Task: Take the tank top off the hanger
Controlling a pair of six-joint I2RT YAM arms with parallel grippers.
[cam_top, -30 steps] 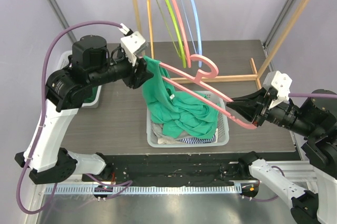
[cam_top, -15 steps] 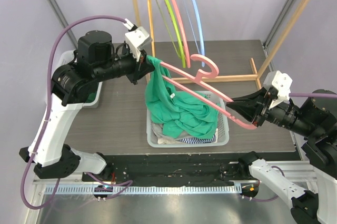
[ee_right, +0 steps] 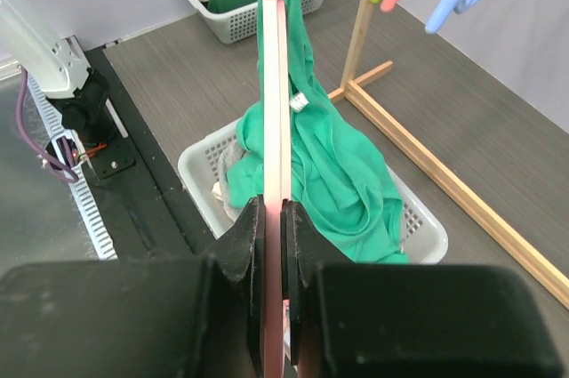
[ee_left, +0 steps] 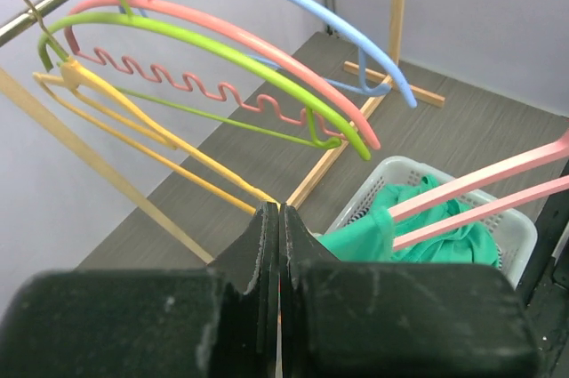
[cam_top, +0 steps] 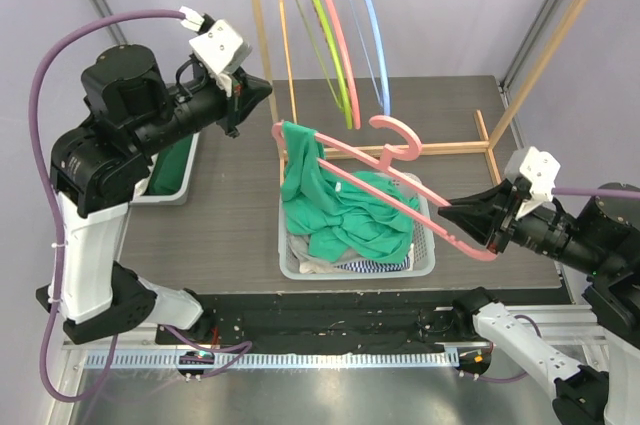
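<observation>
Left arm is raised over the left part of the tabletop. The left gripper (cam_top: 262, 91) points toward the wooden rack (cam_top: 264, 15). From overhead I can't read the jaws. The left wrist view settles it: fingers pressed flat together, nothing between them, hovering in front of the yellow, green, pink and blue spare hangers (ee_left: 267, 49).

A small bin (cam_top: 165, 198) sits at the left edge of the tabletop, half hidden under the arm from overhead. The right wrist view shows white and green laundry in it.

The green tank top (cam_top: 330, 210) is still on the pink hanger (ee_right: 271, 84). It is bunched over the hanger's left end and sags into the white basket (cam_top: 432, 245) at the middle of the near edge. The basket also holds other clothes, some striped. The right wrist and overhead views both show a small white label (ee_right: 298, 104) on the fabric.

The right gripper (cam_top: 447, 213) holds the hanger's right end out in the air, tilted down toward it. The right wrist view shows the jaws nearly closed with the pink bar pinched between the fingers.
</observation>
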